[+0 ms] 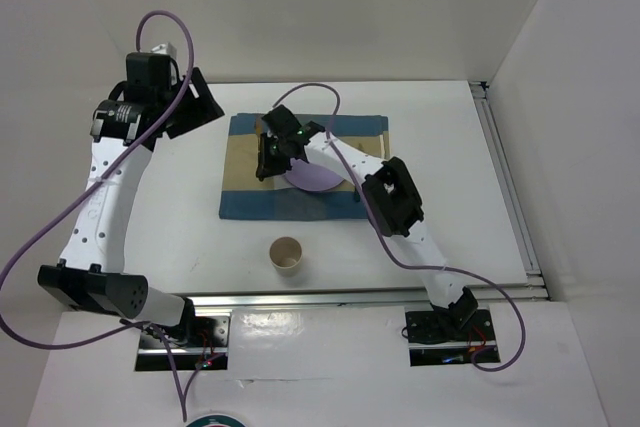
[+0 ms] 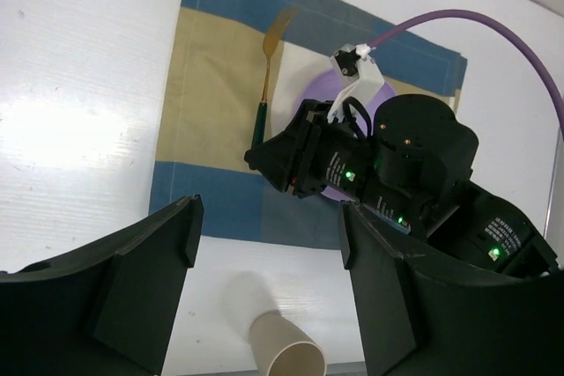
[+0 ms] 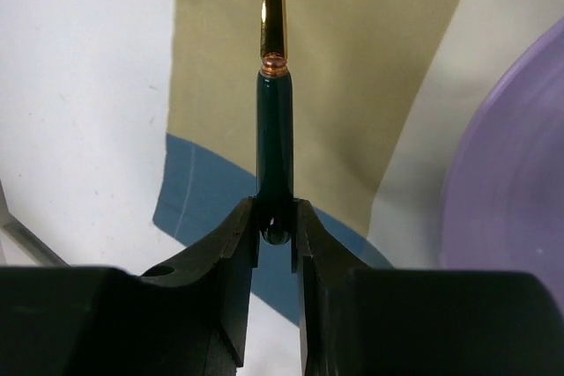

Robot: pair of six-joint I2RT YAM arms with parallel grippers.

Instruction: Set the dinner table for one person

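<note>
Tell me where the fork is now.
In the left wrist view the fork lies on the striped mat, left of the purple plate; its green handle end sits between the fingertips of the right pincer.

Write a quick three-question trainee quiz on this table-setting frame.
1. True or false: the paper cup stands on the striped mat.
2. What sits between the right jaws? A: the end of the fork handle. B: a spoon bowl. C: a napkin corner.
3. Which arm's jaws stand wide apart with nothing between them?
Key: 1 false, it stands on the white table beside the mat. 2 A. 3 the left arm.
</note>
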